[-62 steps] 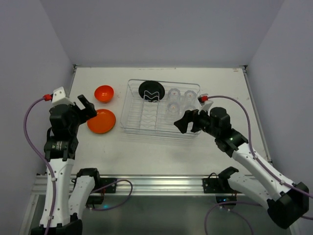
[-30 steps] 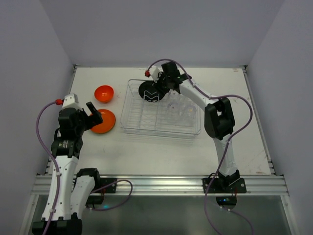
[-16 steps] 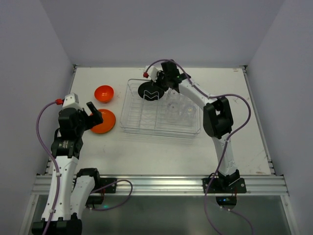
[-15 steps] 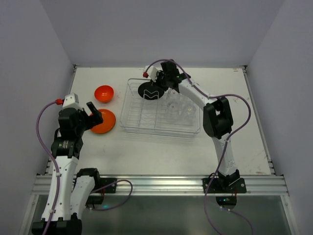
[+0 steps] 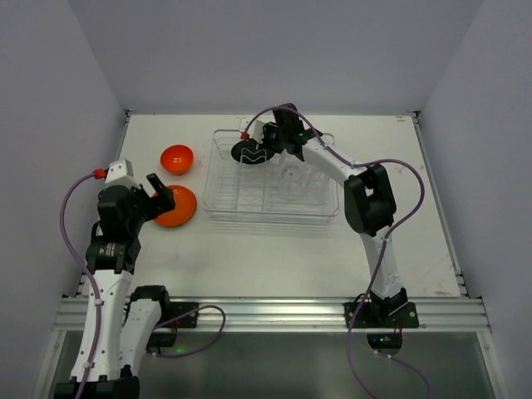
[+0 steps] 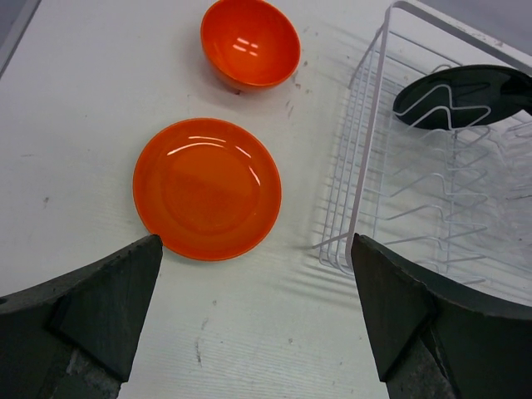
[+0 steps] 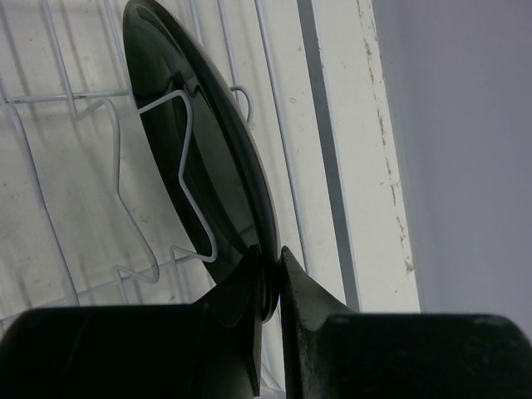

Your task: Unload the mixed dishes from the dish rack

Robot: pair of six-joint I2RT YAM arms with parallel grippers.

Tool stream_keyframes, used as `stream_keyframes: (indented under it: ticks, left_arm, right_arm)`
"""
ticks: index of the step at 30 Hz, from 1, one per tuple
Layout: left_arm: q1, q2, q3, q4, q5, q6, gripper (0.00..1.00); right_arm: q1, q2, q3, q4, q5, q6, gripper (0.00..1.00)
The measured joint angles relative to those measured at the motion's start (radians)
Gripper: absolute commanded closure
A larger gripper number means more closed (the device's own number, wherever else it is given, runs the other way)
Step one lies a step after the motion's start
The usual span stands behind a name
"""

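Observation:
The dish rack (image 5: 274, 218) is a clear wire-slotted tray in the middle of the table. A black plate (image 5: 248, 153) stands on edge in its far left corner. My right gripper (image 5: 268, 143) reaches over the rack and is shut on that plate's upper rim. In the right wrist view the black plate (image 7: 208, 141) is pinched between the right gripper's (image 7: 270, 258) two fingers. Clear tumblers (image 5: 303, 184) sit faintly visible in the rack's right half. My left gripper (image 5: 158, 193) hovers open over the table beside the red-orange plate (image 6: 206, 188).
A small orange bowl (image 5: 176, 159) sits on the table left of the rack, behind the red-orange plate (image 5: 174, 208). In the left wrist view the orange bowl (image 6: 249, 41) and the rack's left wall (image 6: 366, 158) flank that plate. Walls close in on three sides.
My right gripper has closed onto the black plate's rim. The plate and the rack's far left corner have shifted slightly toward the back. The left arm has lowered its gripper a little.

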Motion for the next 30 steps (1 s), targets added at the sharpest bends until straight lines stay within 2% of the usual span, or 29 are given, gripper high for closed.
stream_keyframes:
  ticks: [5,16,26,30]
  left_arm:
    - [0.000,-0.014,0.000,0.005,0.016,0.000,0.00]
    - [0.000,-0.024,0.000,0.006,0.018,0.000,0.00]
    - [-0.001,-0.059,0.000,0.006,0.025,0.001,0.00]
    - [-0.001,-0.084,0.000,0.006,0.025,0.001,0.00]
  right_arm:
    - [0.001,0.000,0.000,0.008,-0.015,-0.043,1.00]
    - [-0.002,-0.038,0.000,0.000,-0.016,-0.027,1.00]
    - [-0.002,-0.174,-0.038,0.041,0.000,0.075,1.00]
    - [-0.002,-0.223,-0.040,0.045,0.022,0.185,1.00]
